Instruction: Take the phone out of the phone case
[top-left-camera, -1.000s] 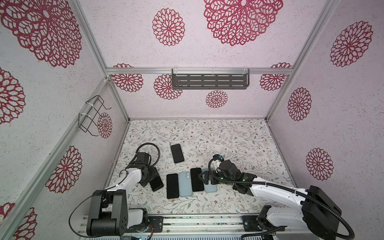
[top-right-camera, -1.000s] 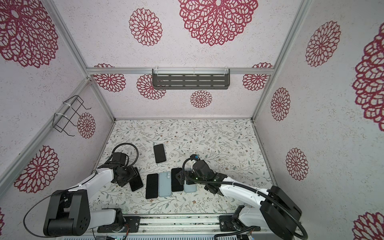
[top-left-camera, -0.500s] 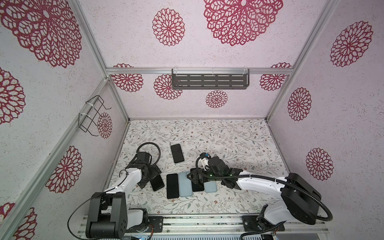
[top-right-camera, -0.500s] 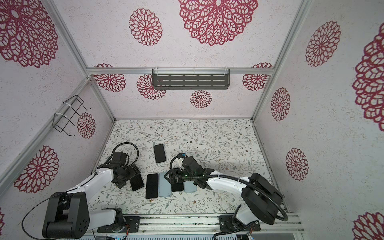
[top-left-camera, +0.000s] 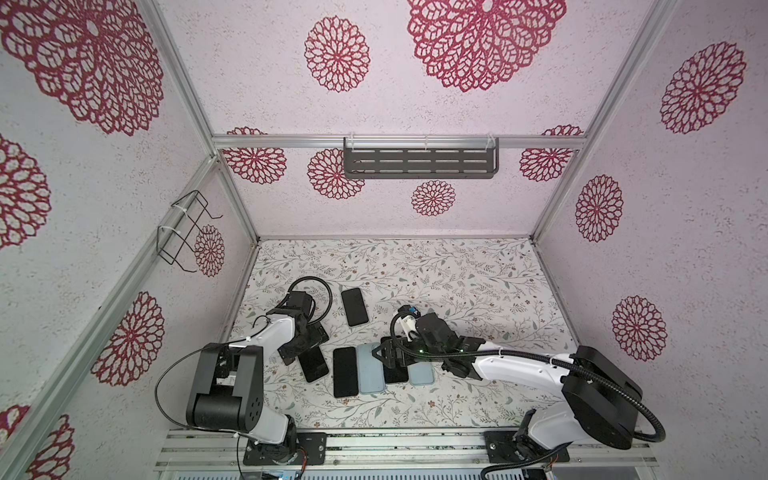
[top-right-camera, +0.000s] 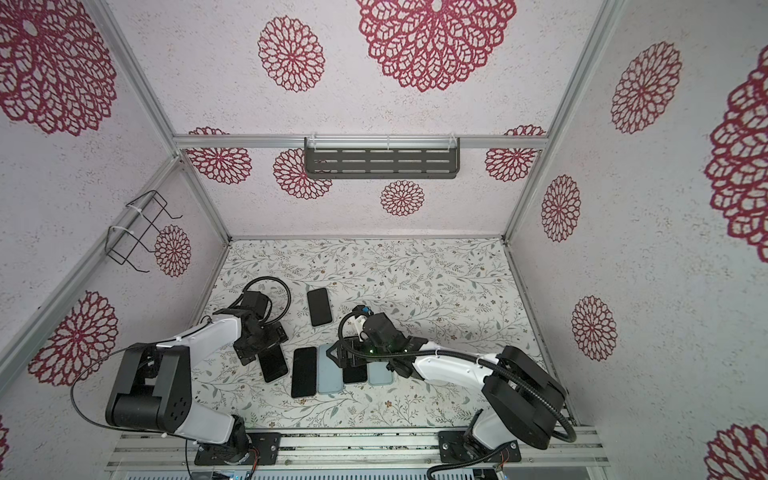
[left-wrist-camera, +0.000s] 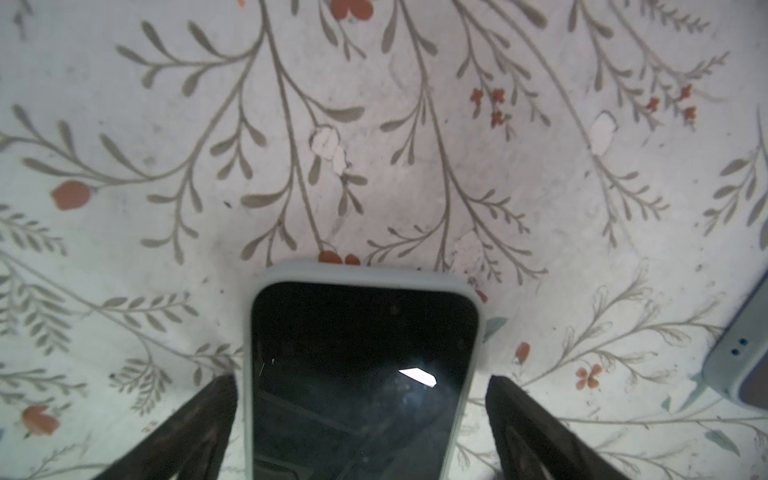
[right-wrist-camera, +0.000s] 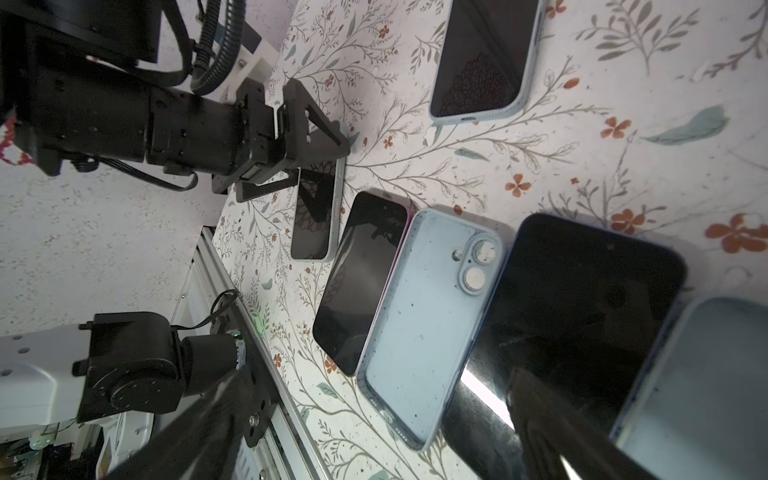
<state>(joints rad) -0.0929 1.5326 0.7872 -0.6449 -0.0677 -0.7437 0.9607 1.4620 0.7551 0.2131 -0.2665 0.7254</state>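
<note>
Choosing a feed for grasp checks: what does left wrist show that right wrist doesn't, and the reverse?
Only left wrist: close-up of the phone end and its pale case rim between the left gripper's open fingers.
Only right wrist: the left arm, the row beside that phone: a dark phone, an empty pale blue phone case and a nearer dark phone, a further phone beyond, and the open right gripper.
Both: that cased phone on the floral table cover; left wrist catches just a corner of one neighbour.
</note>
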